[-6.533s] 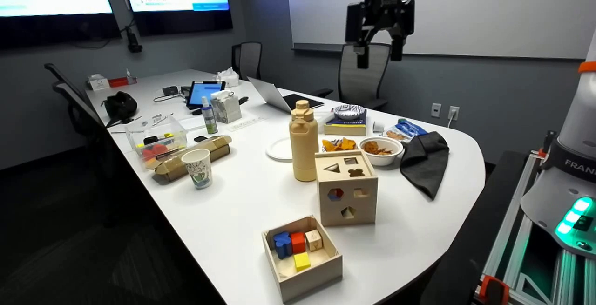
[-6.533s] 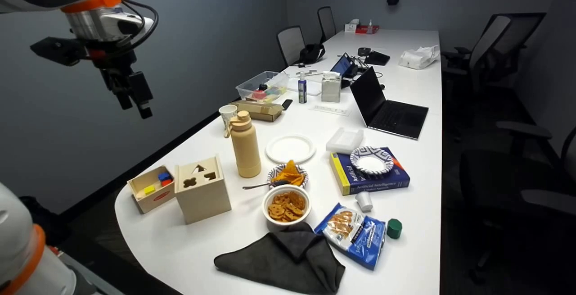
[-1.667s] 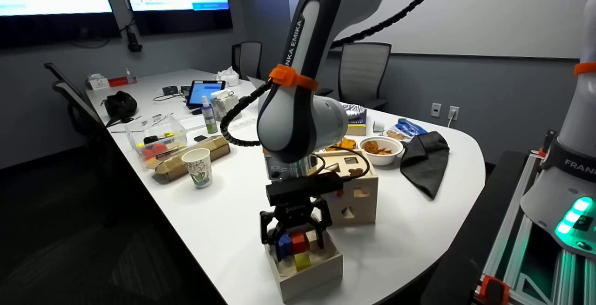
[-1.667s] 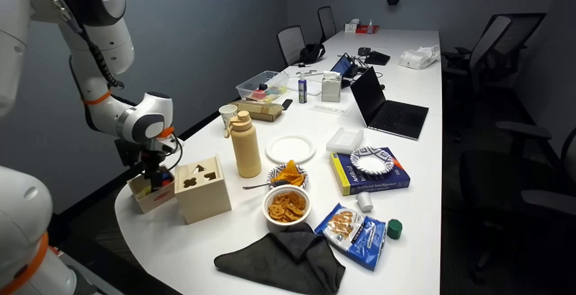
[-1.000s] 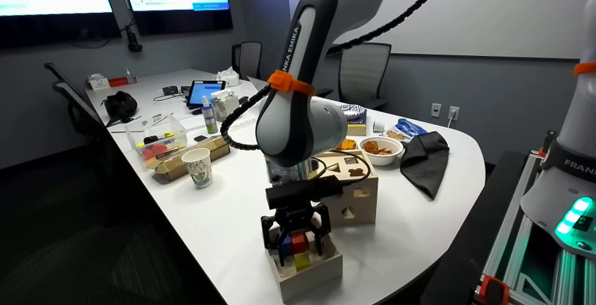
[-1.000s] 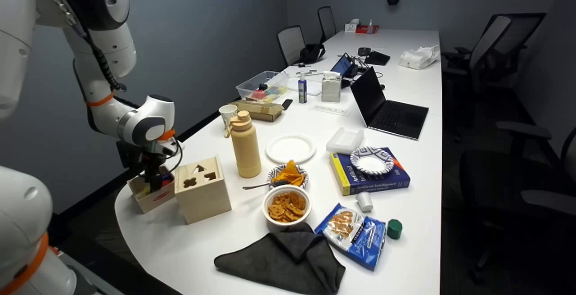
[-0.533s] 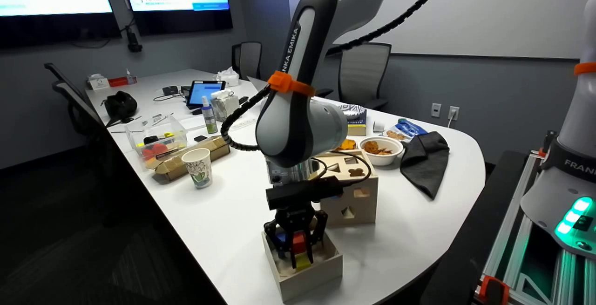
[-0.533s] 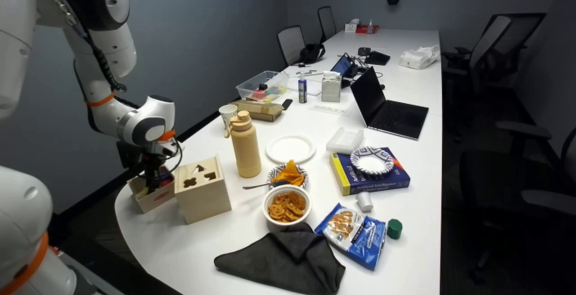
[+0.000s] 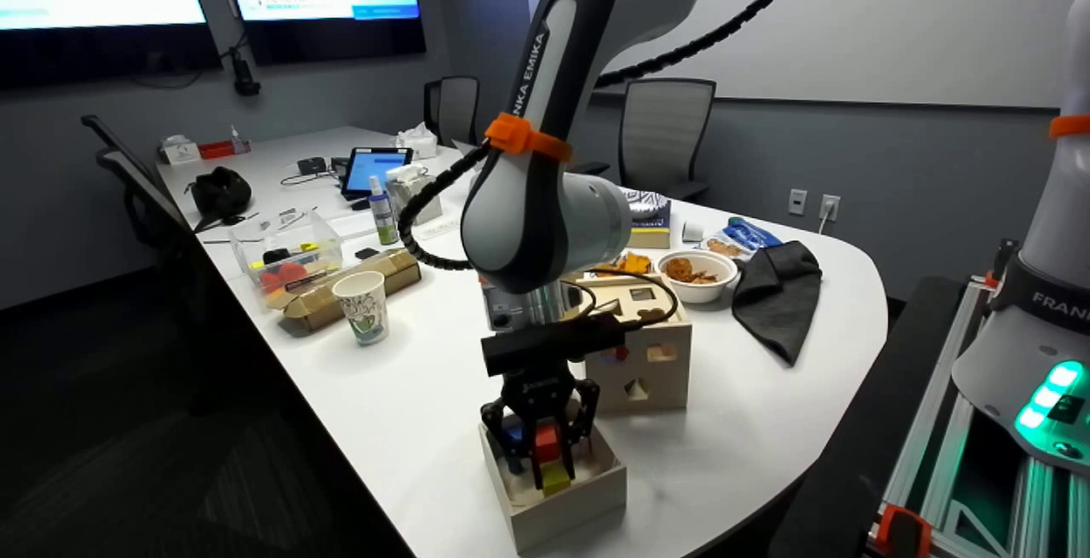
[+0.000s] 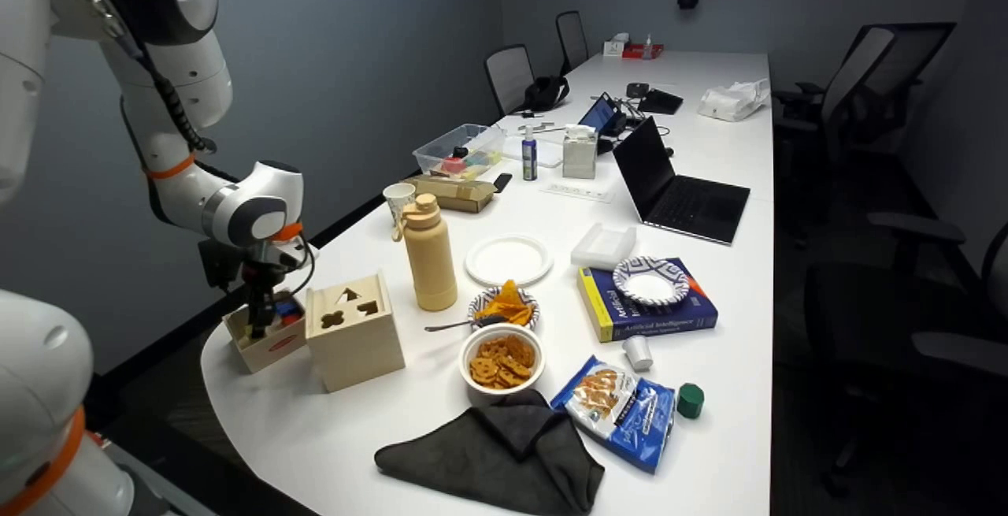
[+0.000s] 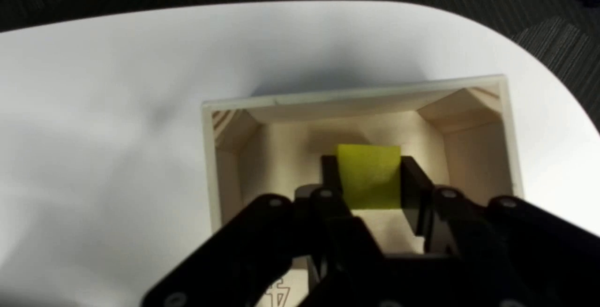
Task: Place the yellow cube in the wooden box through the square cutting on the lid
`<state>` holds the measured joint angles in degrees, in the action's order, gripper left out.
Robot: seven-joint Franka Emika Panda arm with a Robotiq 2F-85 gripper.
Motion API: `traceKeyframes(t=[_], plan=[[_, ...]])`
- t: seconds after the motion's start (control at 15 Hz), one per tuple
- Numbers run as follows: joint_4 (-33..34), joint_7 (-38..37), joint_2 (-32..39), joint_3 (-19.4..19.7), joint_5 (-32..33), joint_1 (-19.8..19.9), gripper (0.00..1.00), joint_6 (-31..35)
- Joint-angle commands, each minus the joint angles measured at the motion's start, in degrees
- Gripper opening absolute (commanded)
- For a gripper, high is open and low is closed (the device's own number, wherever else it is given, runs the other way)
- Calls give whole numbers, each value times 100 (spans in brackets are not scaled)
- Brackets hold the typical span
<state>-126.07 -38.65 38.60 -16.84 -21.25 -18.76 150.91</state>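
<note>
Within the claw (image 11: 370, 178) sits the yellow cube (image 11: 369, 173); pinched between its jaws.

On the worktop (image 9: 732, 430), beside the box (image 9: 639, 364), is the tray (image 9: 572, 513). In it, between the fingers (image 11: 415, 190), is the cube (image 11: 370, 178).

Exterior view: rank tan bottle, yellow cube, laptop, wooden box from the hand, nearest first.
1. Yellow cube: gripped in the hand, per wrist view.
2. Wooden box: just right of the hand in an exterior view.
3. Tan bottle: upright, beyond the box.
4. Laptop: open, beyond the bottle.
</note>
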Motion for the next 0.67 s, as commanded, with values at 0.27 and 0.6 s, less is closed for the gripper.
traceKeyframes(t=[0.27, 0.6], plan=[[-587, -529, -1907, 245, 153, -226, 10, -1480], [-1171, -556, -3104, 452, 92, 129, 10, -2036]])
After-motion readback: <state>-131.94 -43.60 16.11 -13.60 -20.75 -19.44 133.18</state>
